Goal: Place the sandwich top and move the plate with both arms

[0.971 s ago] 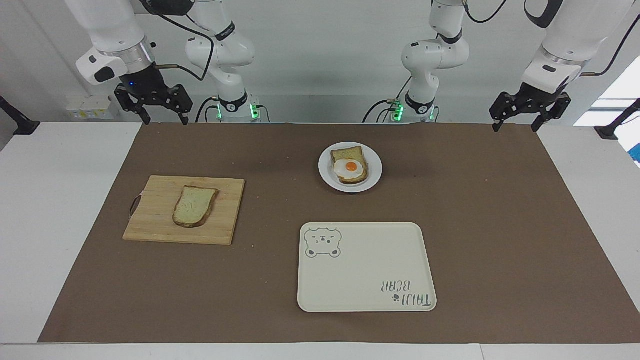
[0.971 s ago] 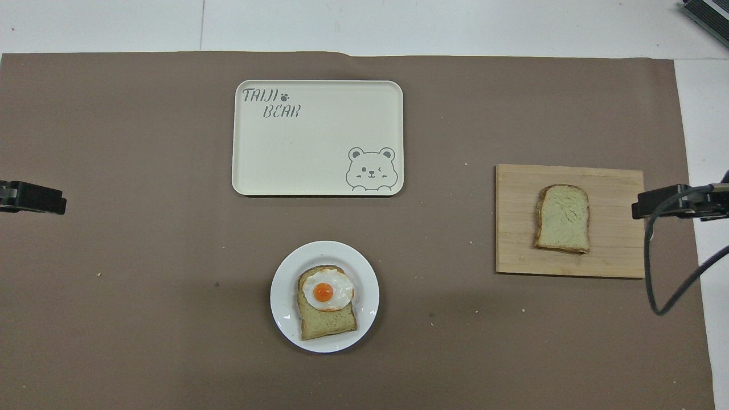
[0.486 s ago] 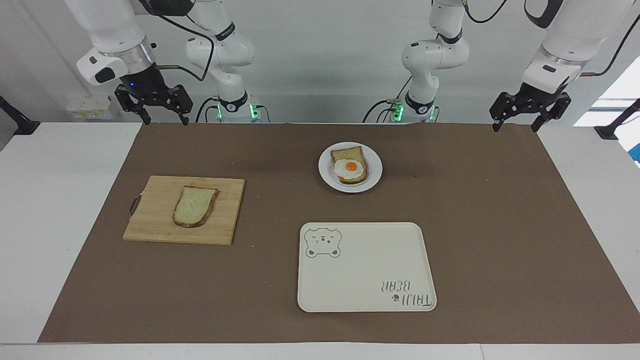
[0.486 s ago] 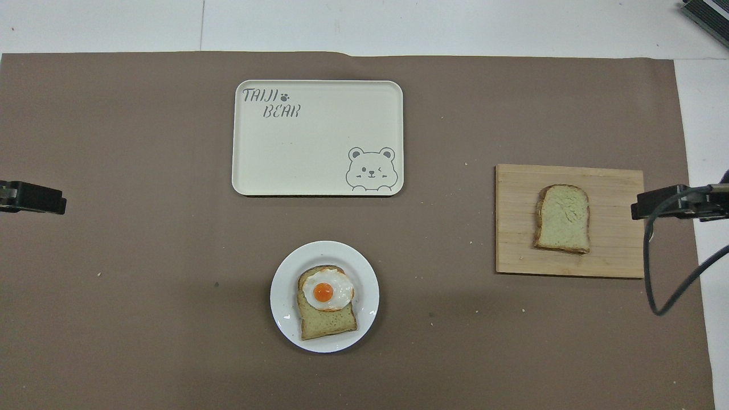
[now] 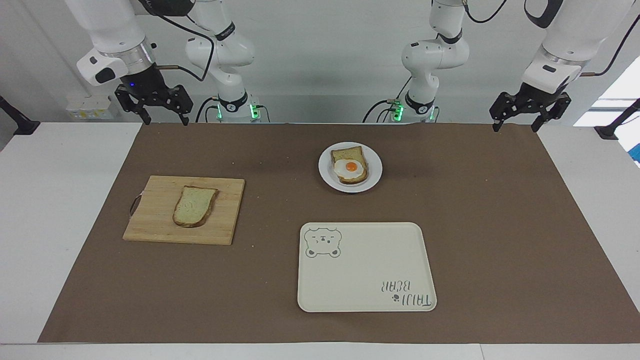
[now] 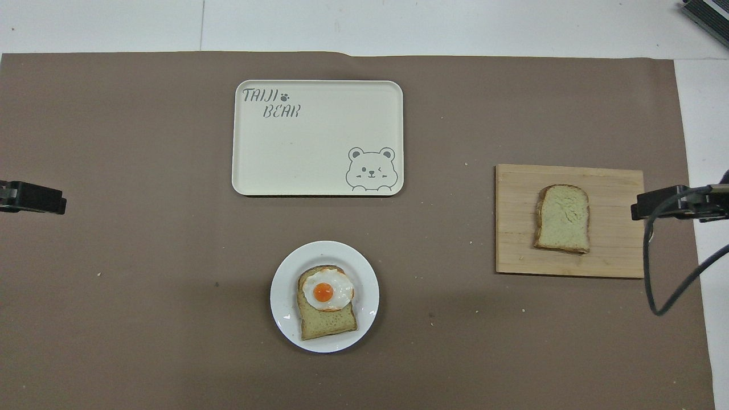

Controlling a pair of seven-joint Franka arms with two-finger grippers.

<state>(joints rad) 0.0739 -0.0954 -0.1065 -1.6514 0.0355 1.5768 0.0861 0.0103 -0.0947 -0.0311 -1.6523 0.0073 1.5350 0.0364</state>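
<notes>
Both arms hung raised over the table's robot-side edge, one at each end: you had the right gripper (image 5: 161, 118) and the left gripper (image 5: 516, 124) with jaws spread, holding nothing. The sandwich top (image 5: 194, 206), pale tan with a darker crust, lay flat on the wooden board (image 5: 227, 212). The plate (image 5: 374, 172), nearer the robots than the bear tray (image 5: 365, 280), carried egg-topped bread (image 5: 350, 168)

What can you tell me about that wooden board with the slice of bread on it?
The wooden board is a flat, pale, rectangular cutting board with a small loop handle at one short edge. It lies on the brown mat toward the right arm's end of the table. The sandwich top lies flat on it; nothing else touches it.
</notes>
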